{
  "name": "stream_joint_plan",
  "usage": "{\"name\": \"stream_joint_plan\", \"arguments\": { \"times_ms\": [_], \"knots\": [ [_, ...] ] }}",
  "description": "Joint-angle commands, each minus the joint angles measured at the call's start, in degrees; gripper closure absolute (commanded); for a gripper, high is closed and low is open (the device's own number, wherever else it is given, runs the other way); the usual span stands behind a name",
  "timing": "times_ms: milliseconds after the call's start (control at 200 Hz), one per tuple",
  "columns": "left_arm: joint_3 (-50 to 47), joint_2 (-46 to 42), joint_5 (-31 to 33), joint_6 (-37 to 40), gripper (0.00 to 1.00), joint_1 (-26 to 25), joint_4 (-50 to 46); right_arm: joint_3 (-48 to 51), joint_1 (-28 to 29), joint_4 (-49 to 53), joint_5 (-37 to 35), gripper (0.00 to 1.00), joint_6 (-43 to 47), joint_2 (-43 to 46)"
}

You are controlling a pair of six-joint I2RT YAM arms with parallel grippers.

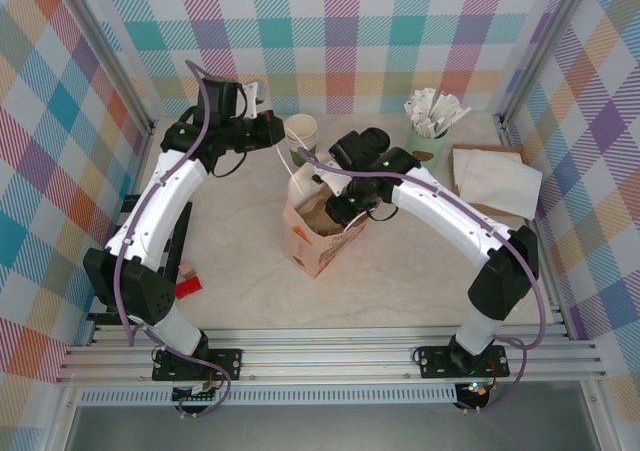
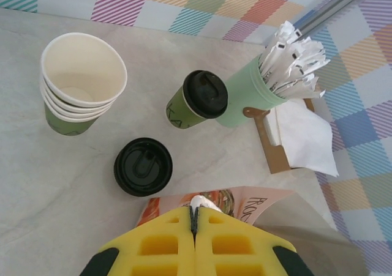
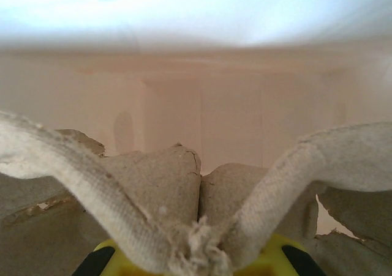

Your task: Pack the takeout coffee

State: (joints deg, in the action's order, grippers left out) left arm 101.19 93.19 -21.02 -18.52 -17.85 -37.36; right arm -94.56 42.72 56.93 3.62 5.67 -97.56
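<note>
Grey pulp tray [image 3: 153, 184] in right pincer [image 3: 199, 261]; from left wrist, lidded takeout coffee [image 2: 199, 98].

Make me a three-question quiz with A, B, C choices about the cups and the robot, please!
1. Where does the coffee cup with the lid stand?
A. Between the stack of empty cups and the mint mug
B. Inside the paper bag
C. On the napkins

2. How many black lids are there?
A. One
B. Two
C. Four

3. How is the left tool?
A. Wide open
B. Shut
C. Closed around the coffee cup

Answers:
1 A: the coffee cup stands on the table between the stack and the mug, close beside the mug.
2 B: one lid sits on the coffee cup and one loose lid lies flat on the table.
3 B: its yellow pads press together, pinching a white handle.
</note>
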Motion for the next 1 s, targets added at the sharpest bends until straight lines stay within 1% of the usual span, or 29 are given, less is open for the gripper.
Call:
{"name": "stream_joint_plan", "arguments": {
  "times_ms": [0,85,105,250,320,460,510,555,620,670,720,855,995],
  "knots": [
    [0.6,0.1,-2.7,-2.9,1.0,0.0,5.0,0.5,0.1,1.7,-1.0,1.0,1.9,-3.1],
    [-1.2,-0.6,-5.4,-2.5,1.0,-0.6,7.5,-3.1,0.1,4.5,-0.7,1.0,0.4,-7.6],
    [-1.5,-0.7,-5.6,-2.4,1.0,-0.8,7.8,-3.5,0.1,4.5,-0.6,1.0,-1.6,-8.3],
    [-4.2,-1.7,-11.4,-1.9,1.0,-1.0,11.2,-4.0,0.1,2.5,-1.8,1.0,-3.5,-11.5],
    [-4.8,-1.9,-12.6,-1.9,1.0,-1.2,12.7,-3.3,0.1,1.0,-3.1,1.0,-3.2,-13.3],
    [-4.1,-1.4,-10.2,-1.5,1.0,-0.9,11.6,2.2,0.1,-6.8,-4.7,1.0,-1.2,-14.2],
    [-4.0,-1.3,-9.3,-1.8,1.0,-0.6,11.7,3.0,0.0,-7.6,-5.2,1.0,-0.5,-15.2],
    [-4.0,-1.6,-8.2,-1.9,1.0,-0.3,11.8,3.5,0.0,-8.0,-5.2,1.0,2.3,-16.1],
    [-4.1,-2.3,-5.7,-2.1,1.0,0.3,12.2,4.1,0.0,-8.4,-5.4,1.0,3.0,-17.2],
    [-4.2,-2.7,-5.5,-2.2,1.0,1.0,13.0,4.3,0.0,-8.6,-5.8,1.0,3.0,-17.9],
    [-4.0,-2.7,-6.9,-2.3,1.0,1.5,13.9,4.2,0.0,-8.4,-6.2,1.0,3.2,-18.9],
    [-3.1,-1.3,-13.9,-2.9,1.0,1.6,15.7,5.5,-0.4,-9.5,-6.9,1.0,3.8,-22.2],
    [-3.2,-0.6,-16.2,-2.0,1.0,1.7,14.9,9.7,-0.7,-16.2,-7.7,0.94,2.9,-24.2]
  ]
}}
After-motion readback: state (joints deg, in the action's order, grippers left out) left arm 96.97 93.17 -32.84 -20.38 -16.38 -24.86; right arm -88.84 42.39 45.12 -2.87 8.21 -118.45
